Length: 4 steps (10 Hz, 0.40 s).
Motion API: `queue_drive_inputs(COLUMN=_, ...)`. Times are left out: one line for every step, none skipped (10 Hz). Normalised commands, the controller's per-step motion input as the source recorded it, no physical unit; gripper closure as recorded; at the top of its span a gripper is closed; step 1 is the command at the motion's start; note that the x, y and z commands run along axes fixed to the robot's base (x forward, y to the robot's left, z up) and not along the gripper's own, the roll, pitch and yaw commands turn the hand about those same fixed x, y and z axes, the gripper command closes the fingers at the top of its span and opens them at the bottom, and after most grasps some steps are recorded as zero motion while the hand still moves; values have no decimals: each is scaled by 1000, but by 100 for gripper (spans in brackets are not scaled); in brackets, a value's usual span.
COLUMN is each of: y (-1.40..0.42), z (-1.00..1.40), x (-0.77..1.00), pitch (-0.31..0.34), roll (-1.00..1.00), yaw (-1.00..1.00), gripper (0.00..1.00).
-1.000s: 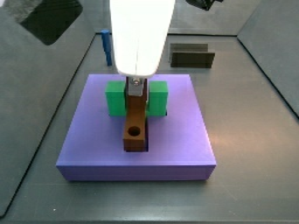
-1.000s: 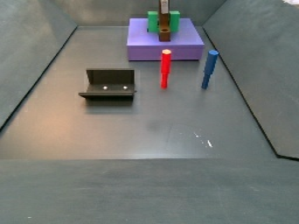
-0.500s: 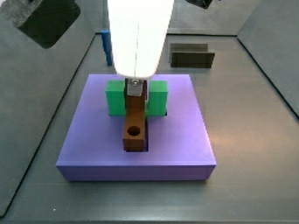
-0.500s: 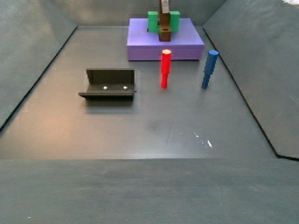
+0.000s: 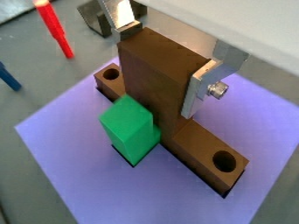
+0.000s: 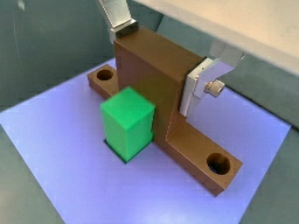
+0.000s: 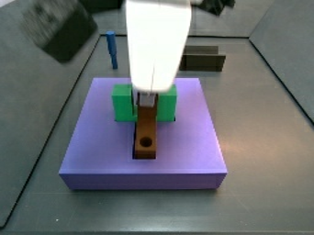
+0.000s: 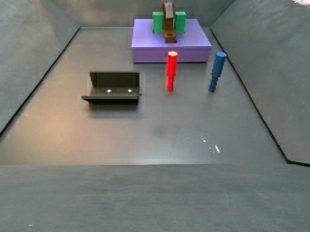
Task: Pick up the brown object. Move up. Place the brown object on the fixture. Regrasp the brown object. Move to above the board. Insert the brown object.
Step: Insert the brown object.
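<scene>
Now the gripper [image 6: 163,54], upper centre in both wrist views, clamps the brown bar [image 6: 163,109] standing on the purple board [image 7: 185,147] beside the green block [image 6: 129,122].

Brown object [image 6: 163,87] — plain mid-brown with darker holes — over the purple-blue board [image 7: 185,151]. Green block [image 6: 128,122] is bright, unpatterned. The pincer [image 6: 158,54] shows silver fingers [image 6: 201,83] under a white body, above the board. Red peg [image 8: 172,70], blue peg [image 8: 218,71], dark olive-black fixture [image 8: 112,88] — all on a grey floor [image 8: 158,136].
</scene>
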Motion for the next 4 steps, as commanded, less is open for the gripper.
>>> queue_drive_inputs(y=0, z=-409, x=0, pitch=-49, roll=0, yaw=0, gripper=100)
queue_drive_inputs(y=0, z=-591, x=0, pitch=-107, roll=-10, yaw=0, gripper=100)
queue_drive_inputs(y=0, z=26, x=0, pitch=0, roll=0, yaw=0, gripper=100)
queue_drive_inputs(y=0, z=0, x=0, pitch=0, roll=0, yaw=0, gripper=100)
